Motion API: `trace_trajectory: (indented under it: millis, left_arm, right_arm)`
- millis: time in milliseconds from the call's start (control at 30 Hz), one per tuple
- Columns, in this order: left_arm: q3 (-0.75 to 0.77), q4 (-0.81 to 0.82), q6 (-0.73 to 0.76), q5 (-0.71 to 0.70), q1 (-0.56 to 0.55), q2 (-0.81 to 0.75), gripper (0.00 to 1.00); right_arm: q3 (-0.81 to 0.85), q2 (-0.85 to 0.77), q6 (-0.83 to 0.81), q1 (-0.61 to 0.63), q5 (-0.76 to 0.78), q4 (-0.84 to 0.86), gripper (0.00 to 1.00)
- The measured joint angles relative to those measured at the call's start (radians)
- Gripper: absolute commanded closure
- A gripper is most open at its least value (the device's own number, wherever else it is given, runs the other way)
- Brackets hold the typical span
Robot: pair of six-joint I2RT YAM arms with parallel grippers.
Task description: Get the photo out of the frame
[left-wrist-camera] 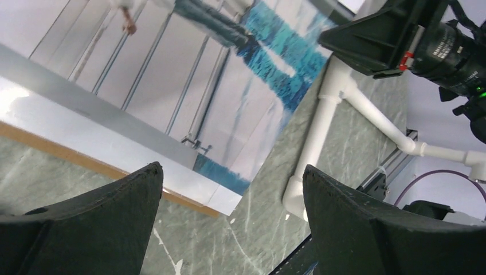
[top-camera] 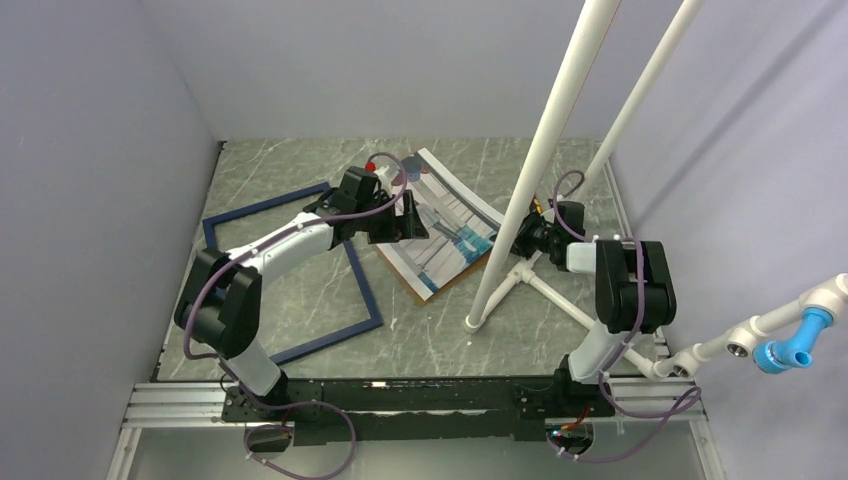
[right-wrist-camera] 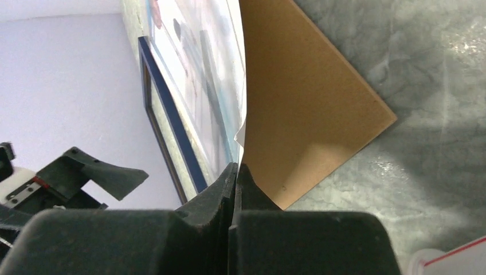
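Step in hand: you are separating the print from its backing, as I judge it. The frame is already off and the sheet is pinched at one edge.
Photo: the pale grey-white rectangular photo [top-camera: 455,235] with teal streaks lies mid-table, toward 12 o'clock from the arm bases. It rests on the plain brown backing board [right-wrist-camera: 309,103], and its 12 o'clock end curls upward.
Frame: the thin navy-blue rectangular frame [top-camera: 365,285] lies flat on the green marbled table [top-camera: 430,330], at 9 o'clock of the photo and just beside the board's corner. Nothing sits inside it.
Right gripper: the right gripper [right-wrist-camera: 236,169] reaches in from the photo's 3 o'clock side, behind the white pipe stand [top-camera: 545,140]. Its jaws are pressed together on the photo's edge. The right wrist view shows the sheet rising off the board from that pinch.
Left gripper: the left gripper [left-wrist-camera: 232,172] hovers over the photo's 9 o'clock half with jaws spread wide, holding nothing.
Next move: lift the pinched edge up and toward 3 o'clock, slowly, so the thin sheet bends without creasing or slipping. Watch the pipe stand close to your right wrist.
Option: lower the left fingers onto the board if it starts to drag along.
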Motion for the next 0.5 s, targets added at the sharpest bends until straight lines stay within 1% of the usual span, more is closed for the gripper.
trace_trajectory:
  millis: [100,233,367,500]
  left_arm:
    - [0.036,-0.010,0.037,-0.003,-0.024,-0.010,0.08]
    - [0.087,-0.034,0.110,-0.045,-0.099,0.006,0.07]
    - [0.181,-0.080,0.198,-0.123,-0.182,0.085,0.04]
    - [0.258,-0.125,0.265,-0.211,-0.243,0.185,0.04]
  right_arm:
    - [0.031,-0.031,-0.032,-0.001,-0.001,-0.081,1.00]
    - [0.071,-0.037,-0.064,-0.003,-0.009,-0.155,1.00]
    - [0.075,-0.047,-0.086,-0.003,-0.008,-0.217,1.00]
    - [0.076,-0.072,-0.098,-0.003,-0.008,-0.259,1.00]
